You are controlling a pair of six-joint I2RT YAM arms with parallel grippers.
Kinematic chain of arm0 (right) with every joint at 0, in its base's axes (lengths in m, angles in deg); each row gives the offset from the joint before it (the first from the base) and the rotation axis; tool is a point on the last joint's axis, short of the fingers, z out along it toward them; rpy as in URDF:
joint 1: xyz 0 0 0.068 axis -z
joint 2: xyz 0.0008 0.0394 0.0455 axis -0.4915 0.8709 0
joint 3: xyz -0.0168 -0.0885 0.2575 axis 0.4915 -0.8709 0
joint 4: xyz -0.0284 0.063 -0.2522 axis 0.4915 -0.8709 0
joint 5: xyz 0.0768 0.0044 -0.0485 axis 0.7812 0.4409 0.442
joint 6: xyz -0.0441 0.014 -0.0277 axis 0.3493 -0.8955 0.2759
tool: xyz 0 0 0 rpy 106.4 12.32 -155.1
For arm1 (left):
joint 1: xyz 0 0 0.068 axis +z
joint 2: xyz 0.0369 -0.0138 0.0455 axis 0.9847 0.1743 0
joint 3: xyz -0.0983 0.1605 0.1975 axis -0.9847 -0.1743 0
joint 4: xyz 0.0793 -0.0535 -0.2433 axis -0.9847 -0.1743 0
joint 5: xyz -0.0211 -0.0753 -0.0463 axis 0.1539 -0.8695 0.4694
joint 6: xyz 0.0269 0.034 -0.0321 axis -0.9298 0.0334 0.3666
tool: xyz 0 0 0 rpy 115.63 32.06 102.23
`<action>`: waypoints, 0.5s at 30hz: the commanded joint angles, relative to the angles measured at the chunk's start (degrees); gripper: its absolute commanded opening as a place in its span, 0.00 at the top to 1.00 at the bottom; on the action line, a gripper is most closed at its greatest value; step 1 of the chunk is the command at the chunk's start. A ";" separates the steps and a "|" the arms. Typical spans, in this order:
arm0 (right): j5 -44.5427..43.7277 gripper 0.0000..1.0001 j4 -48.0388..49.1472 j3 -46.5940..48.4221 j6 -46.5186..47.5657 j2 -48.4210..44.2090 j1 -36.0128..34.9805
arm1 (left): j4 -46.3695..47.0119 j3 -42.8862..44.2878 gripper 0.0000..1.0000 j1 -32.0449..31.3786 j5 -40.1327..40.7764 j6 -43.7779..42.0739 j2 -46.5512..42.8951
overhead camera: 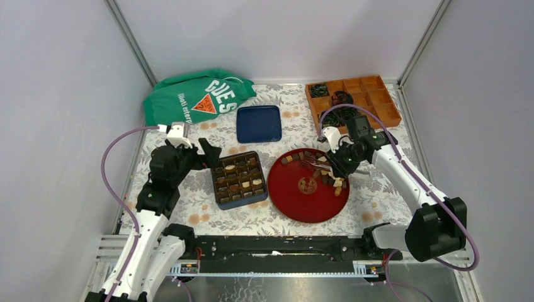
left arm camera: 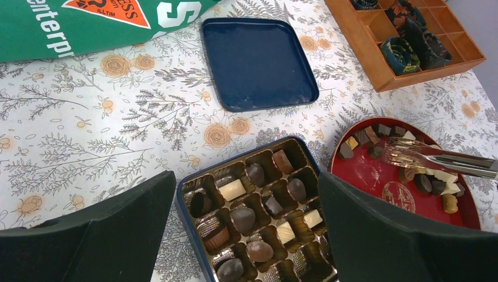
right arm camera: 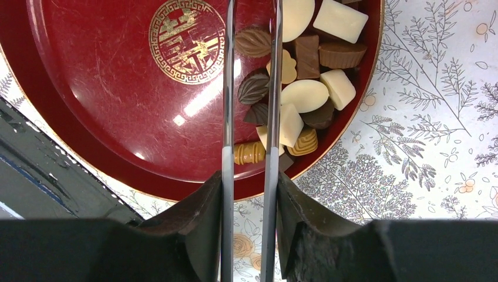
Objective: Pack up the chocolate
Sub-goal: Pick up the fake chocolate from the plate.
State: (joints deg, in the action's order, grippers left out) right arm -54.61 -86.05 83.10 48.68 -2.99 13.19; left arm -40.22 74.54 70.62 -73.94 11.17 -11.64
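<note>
Pinches a pair of tongs [right arm camera: 228,117] between the right fingers [right arm camera: 199,223], likely because thin blades suit such small chocolate [right arm camera: 305,94] better than blunt pads. Reaches with the blades, slightly parted, over the heap of brown and cream pieces on the right side of the red plate [right arm camera: 117,117], straddling a leaf-shaped one. Cannot tell whether anything sits gripped at the tips. Holds the left fingers [left arm camera: 117,229] spread wide and empty, just left of the partitioned box [left arm camera: 183,202] and pointed at it, probably ready to steady it. Shows more chocolate already seated in many cups there, with a few cups bare. Leaves the blue lid [left arm camera: 258,64] off, aside on the desk [left arm camera: 88,141], giving open access for filling.
</note>
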 commanded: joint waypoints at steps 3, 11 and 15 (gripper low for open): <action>0.97 0.60 1.47 3.31 -1.15 1.18 -0.88 | 0.99 1.51 0.01 0.07 0.82 -0.72 0.20; 0.99 0.59 1.33 4.52 -1.32 3.18 -1.79 | 0.94 1.56 0.01 0.05 0.83 -0.72 0.34; 1.21 0.57 1.12 5.07 -1.41 3.63 -2.17 | 0.93 1.56 0.01 0.03 0.68 -0.72 0.37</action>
State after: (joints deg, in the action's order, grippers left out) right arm -54.55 -85.83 84.94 48.01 0.61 11.86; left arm -40.27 74.56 70.62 -73.94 11.20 -11.31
